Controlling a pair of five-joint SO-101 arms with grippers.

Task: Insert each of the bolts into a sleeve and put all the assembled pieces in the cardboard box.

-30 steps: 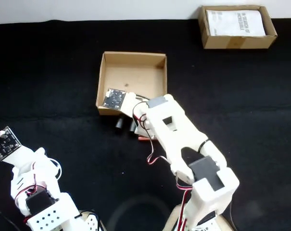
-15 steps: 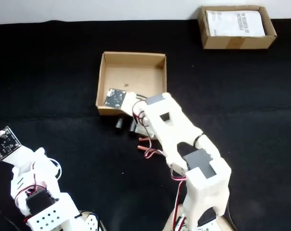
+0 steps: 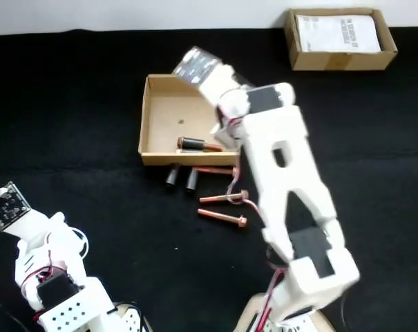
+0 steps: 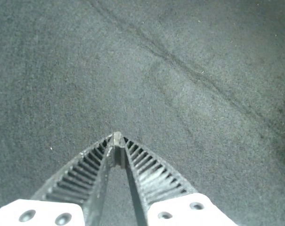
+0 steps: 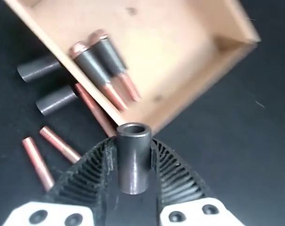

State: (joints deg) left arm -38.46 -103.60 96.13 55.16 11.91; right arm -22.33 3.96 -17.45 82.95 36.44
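Observation:
My right gripper [image 5: 133, 143] is shut on an upright dark sleeve [image 5: 134, 165], held in the air just off a corner of the cardboard box [image 3: 153, 111]. Two assembled bolt-in-sleeve pieces [image 5: 102, 66] lie inside the box against its front wall, one of these assembled pieces [image 3: 197, 144] also showing from above. Outside that wall lie two bare sleeves [image 3: 172, 176] [image 3: 192, 178] and three copper bolts [image 3: 222, 198] [image 3: 222, 218] [image 3: 214, 170]. My left gripper [image 4: 116, 137] is shut on nothing above bare black mat, with its arm [image 3: 36, 263] at the front left.
A second cardboard box [image 3: 341, 39] holding a printed sheet stands at the back right corner. The black mat [image 3: 77, 104] covers the table. The right arm's white body [image 3: 285, 180] stretches from the front edge past the right of the loose bolts.
The right arm has lifted from the box's front wall and swung up toward the back right of the box, uncovering the assembled piece and the bolts. The left arm has kept still.

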